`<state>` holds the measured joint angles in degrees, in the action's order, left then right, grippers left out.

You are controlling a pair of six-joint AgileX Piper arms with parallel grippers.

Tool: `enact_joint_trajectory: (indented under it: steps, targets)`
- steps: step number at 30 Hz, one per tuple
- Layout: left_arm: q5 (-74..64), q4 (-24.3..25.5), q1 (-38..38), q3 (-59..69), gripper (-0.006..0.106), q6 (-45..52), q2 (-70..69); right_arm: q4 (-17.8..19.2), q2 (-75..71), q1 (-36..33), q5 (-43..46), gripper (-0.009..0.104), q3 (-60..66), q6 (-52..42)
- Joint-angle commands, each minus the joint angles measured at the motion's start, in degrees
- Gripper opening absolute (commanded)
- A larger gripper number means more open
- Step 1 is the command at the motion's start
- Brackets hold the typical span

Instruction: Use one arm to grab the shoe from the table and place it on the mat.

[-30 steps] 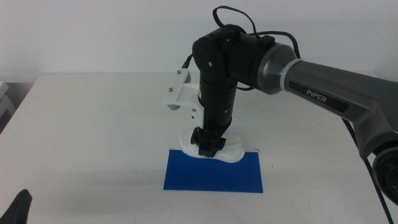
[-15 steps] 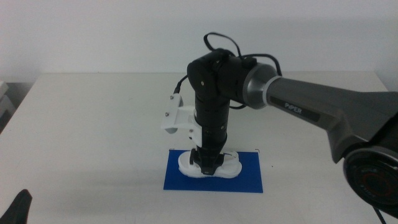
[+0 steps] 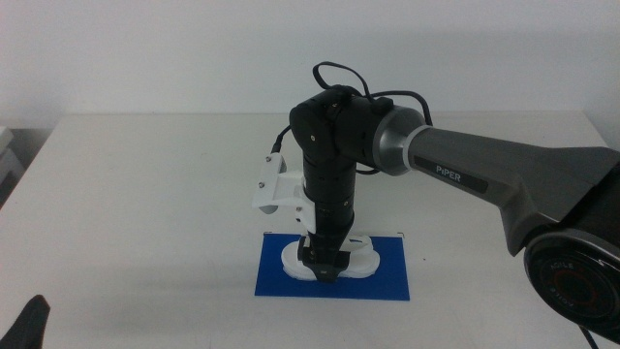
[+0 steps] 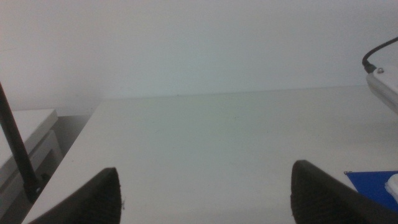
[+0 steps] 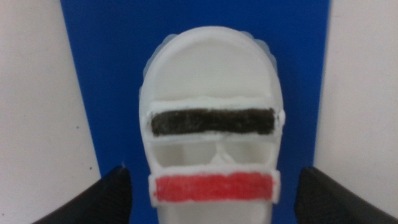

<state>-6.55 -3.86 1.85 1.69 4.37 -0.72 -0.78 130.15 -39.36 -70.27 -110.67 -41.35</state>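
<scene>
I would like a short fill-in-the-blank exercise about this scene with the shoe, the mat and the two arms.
1. The shoe lies on the dark-blue ____.
2. The shoe has two straps, one black and one ____.
3. The arm over the shoe enters the middle view from the ____ side.
4. The left pincer waits with its jaws ____ above the table.

Missing words: mat; red; right; open

I'm seeing a plain white wall running behind the work surface, evenly lit, and a low pale cabinet standing off to one side.
</scene>
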Motion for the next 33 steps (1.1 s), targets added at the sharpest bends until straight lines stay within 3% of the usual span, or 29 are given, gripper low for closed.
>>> enact_joint_trajectory:
  steps: [1, 13, 17, 20, 27, 33]
  targets:
    - [4.71, -0.55, 0.25, 0.40, 0.094, -0.27, -0.59, 1.15, -5.35, 0.13, -3.48, 0.092, -2.12, 0.00]
    - [4.71, -0.55, 0.25, 0.40, 0.094, -0.27, -0.59, 4.50, -23.79, 1.56, -3.52, 0.092, -2.55, 14.79]
    - [4.71, -0.55, 0.25, 0.40, 0.094, -0.27, -0.59, 3.73, -31.27, 5.26, -3.46, 0.092, 1.09, 19.29]
    - [4.71, -0.55, 0.25, 0.40, 0.094, -0.27, -0.59, 0.78, -39.69, 9.32, -2.48, 0.092, 7.78, 22.00]
    - [4.71, -0.55, 0.25, 0.40, 0.094, -0.27, -0.59, -1.88, -61.02, 23.20, 16.04, 0.092, 32.81, 32.31]
    - [4.71, -0.55, 0.25, 0.40, 0.094, -0.27, -0.59, -5.62, -77.18, 31.64, 29.69, 0.092, 54.76, 33.27]
